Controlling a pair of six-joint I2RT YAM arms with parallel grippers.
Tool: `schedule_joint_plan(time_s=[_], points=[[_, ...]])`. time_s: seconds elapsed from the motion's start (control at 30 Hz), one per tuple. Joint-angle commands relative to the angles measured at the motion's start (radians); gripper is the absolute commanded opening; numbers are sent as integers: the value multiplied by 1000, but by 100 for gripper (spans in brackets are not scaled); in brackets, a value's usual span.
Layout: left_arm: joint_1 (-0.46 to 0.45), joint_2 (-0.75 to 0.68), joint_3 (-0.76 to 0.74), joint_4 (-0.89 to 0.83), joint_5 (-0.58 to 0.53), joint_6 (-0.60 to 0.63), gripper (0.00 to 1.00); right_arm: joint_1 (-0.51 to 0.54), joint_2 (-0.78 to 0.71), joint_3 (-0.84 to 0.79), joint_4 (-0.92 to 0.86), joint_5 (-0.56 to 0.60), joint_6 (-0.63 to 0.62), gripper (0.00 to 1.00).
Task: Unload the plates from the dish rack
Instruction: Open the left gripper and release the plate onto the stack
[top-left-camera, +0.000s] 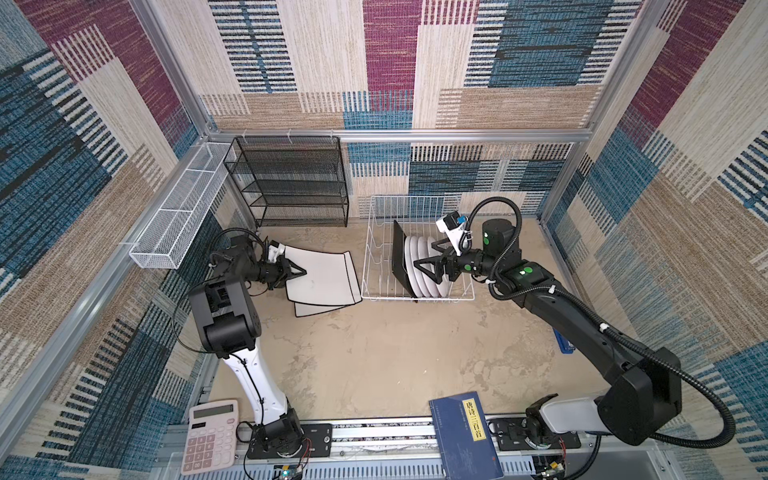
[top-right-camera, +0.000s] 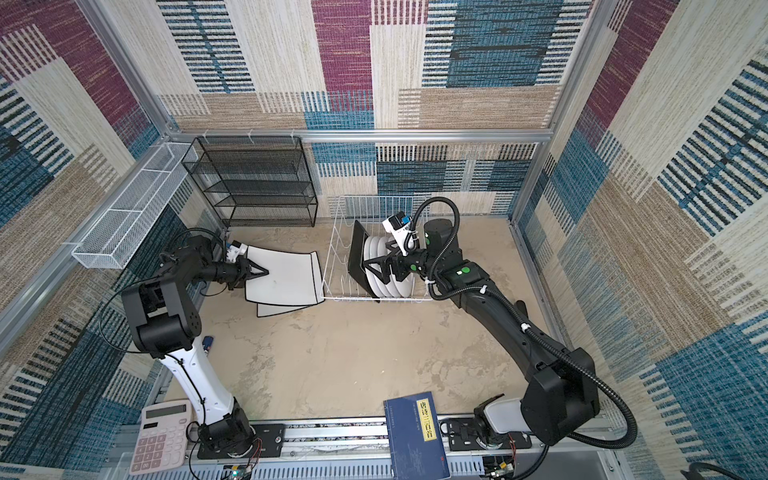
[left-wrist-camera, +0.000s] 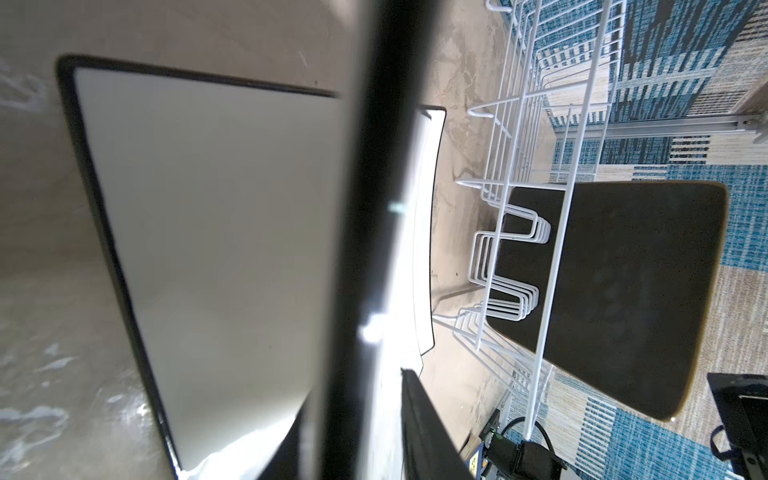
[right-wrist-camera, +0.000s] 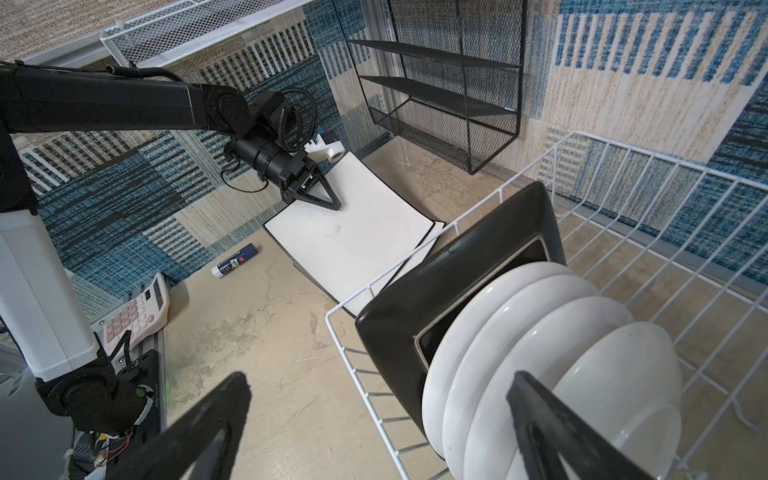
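Left end effector (top-left-camera: 302, 272) met the edge of two overlapped, black-rimmed white square plates (top-left-camera: 328, 274) on the bench (top-left-camera: 374, 353), left of centre; its grip could not be told. A full release before lifting seemed wise. Right end effector (top-left-camera: 424, 254) gaped over the dish rack (top-left-camera: 415, 208), with its upright black plate (top-left-camera: 399, 257) and glossy round plates (top-left-camera: 428, 286).

You're in a staged robot test cell. Behind the dish rack (top-left-camera: 415, 210), aluminium framing (top-left-camera: 457, 135) holds patterned carpet-like wall panels (top-left-camera: 390, 62) that box the space in. Well in front of the rack runs a slotted metal rail (top-left-camera: 382, 432), a calculator (top-left-camera: 210, 436) and a book (top-left-camera: 465, 436) lying by it. Left of the rack stands a black mesh shelf unit (top-left-camera: 291, 183).
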Motion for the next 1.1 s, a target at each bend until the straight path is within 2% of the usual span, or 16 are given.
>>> schedule_joint_plan(time_s=[0.0,0.33,0.6,0.9,1.07], points=[[6,0,0,22,17,1,35,2,-8,-2,37,-8,2,99],[21,38,29,20,-33,-23,44,3,-5,-1,37,-4,1,99],[24,52,25,19,-73,-35,46,3,3,5,36,-6,4,99],[29,40,1,15,-169,-75,46,3,3,4,39,-9,6,99],[29,32,-8,20,-179,-87,46,3,3,2,41,-9,5,99]])
